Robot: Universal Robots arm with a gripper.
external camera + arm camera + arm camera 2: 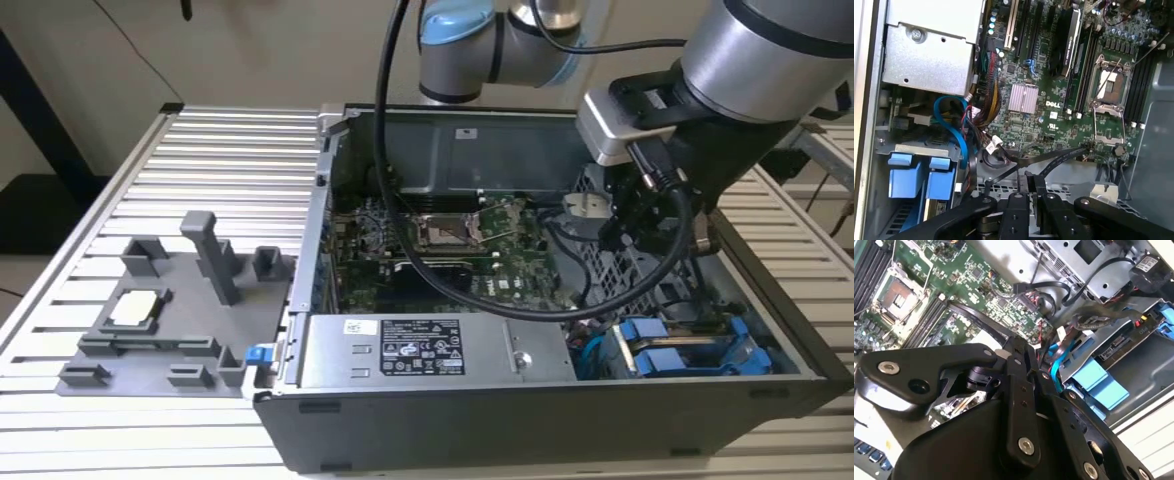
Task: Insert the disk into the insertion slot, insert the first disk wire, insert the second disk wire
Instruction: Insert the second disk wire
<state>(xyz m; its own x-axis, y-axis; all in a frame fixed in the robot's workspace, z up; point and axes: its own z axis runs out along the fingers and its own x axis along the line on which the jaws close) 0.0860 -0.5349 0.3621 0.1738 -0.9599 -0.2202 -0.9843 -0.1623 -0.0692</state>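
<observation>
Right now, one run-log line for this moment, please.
disk: seated in insertion slot | gripper: inside PC case, beside motherboard | fingers: together around black wire

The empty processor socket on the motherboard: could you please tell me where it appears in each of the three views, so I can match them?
Exterior view: the processor socket sits mid-picture on the motherboard, behind the power supply.
Second wrist view: the socket is near the upper-left corner.
First wrist view: the socket is at the right, above centre.
Shared landmark: the blue drive carriers.
</observation>
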